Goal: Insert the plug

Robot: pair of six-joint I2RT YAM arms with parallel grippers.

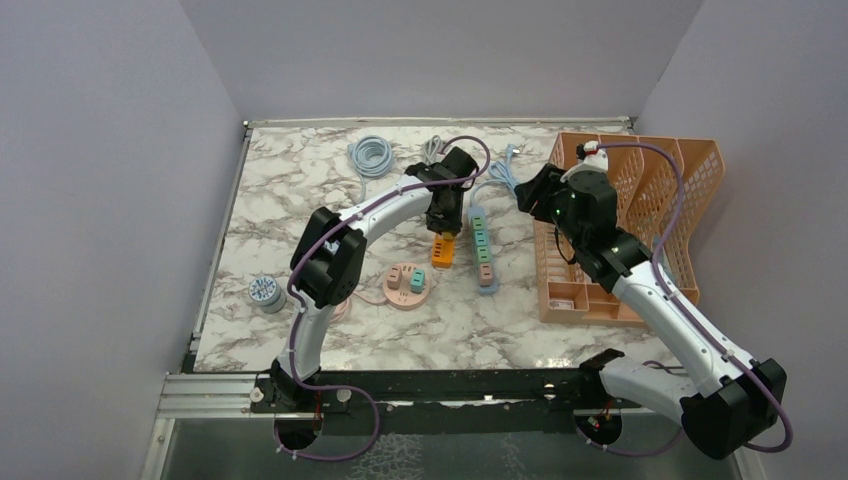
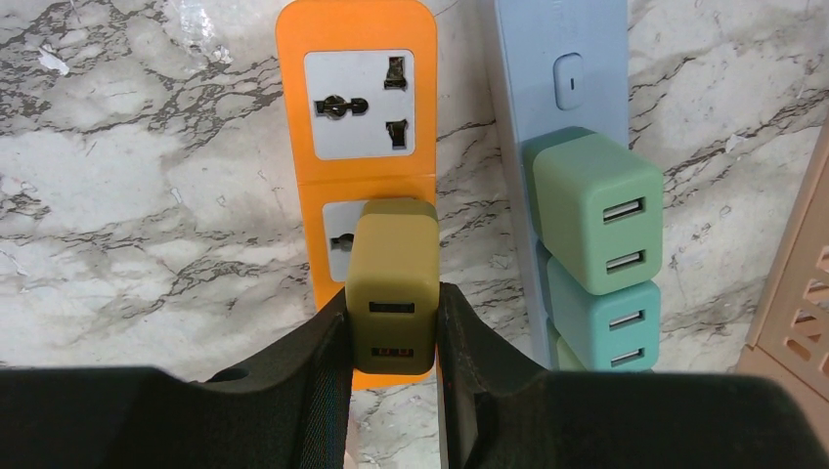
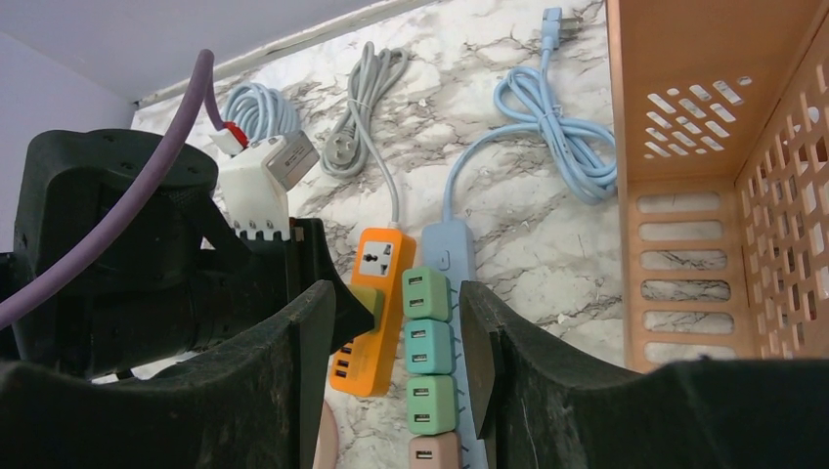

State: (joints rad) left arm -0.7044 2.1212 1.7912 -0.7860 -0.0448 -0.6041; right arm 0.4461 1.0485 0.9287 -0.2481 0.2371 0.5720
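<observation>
- The left pincer [image 2: 393, 330] is clamped on the sides of the olive-green cube-shaped plug [image 2: 394, 278]. It holds the plug over the lower socket [image 2: 335, 239] of the orange plastic power strip [image 2: 356, 39], which lies on the marble-patterned table [image 2: 147, 195].
- The plug's body hides its prongs, so I cannot tell whether they have entered the slots. If they are off-line, pressing down would likely jam them against the socket face.
- Nothing appears to pin the orange strip. The right pincer [image 3: 396, 362] hangs above with its fingers apart, holding nothing. A push at an angle could slide or tilt the strip instead of seating the plug.
- The grip covers only the plug's rear part. Resistance at the socket might twist the plug between the pads, or push it back through them.
- A sage-green cube charger [image 2: 596, 205] sits on the pale blue power strip [image 2: 562, 39] just beside the orange one. A sideways correction to the right could knock the pincer's finger against it.
</observation>
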